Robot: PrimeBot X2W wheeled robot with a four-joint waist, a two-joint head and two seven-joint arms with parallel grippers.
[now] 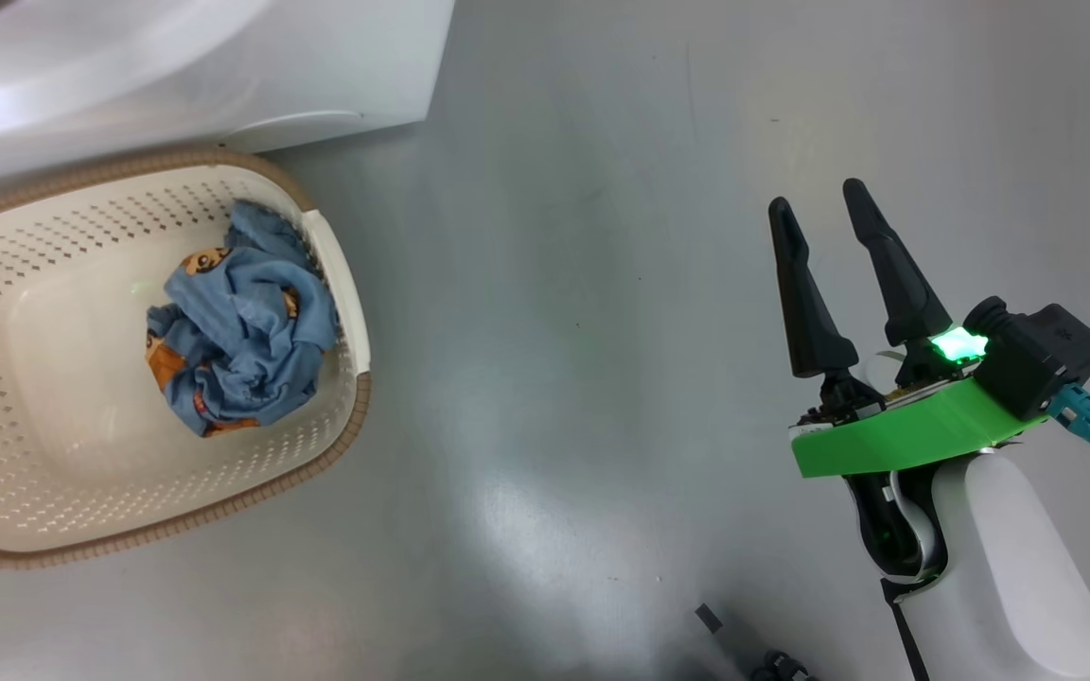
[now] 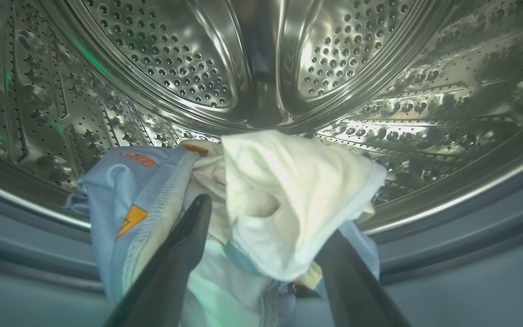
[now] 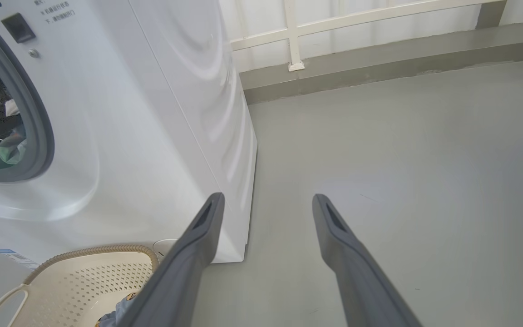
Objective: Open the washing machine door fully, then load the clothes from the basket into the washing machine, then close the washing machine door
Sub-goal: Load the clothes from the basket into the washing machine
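Steel drum [image 2: 175, 54] around left gripper [image 2: 268, 218], jaws spread to drop one bundle [image 2: 288, 190]; probably released, fabric hides contact. Right gripper [image 1: 817, 194] spread, empty, idle; other bundle [image 1: 242, 331] in basket [image 1: 34, 445].

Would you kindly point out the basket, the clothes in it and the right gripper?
basket [image 1: 72, 378], head view, bare inner floor.
clothes [image 1: 242, 340], head view, bundle's middle.
right gripper [image 1: 816, 196], head view, between its fingertips.

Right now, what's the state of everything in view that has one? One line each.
washing machine: mouth uncovered, drum exposed.
left gripper: open, fingers either side of the drum bundle.
drum bundle: crumpled, cream lining outward, at the drum's lip.
right gripper: open, empty, above the floor.
basket: upright on the floor beside the machine.
basket bundle: crumpled, lying in the basket.
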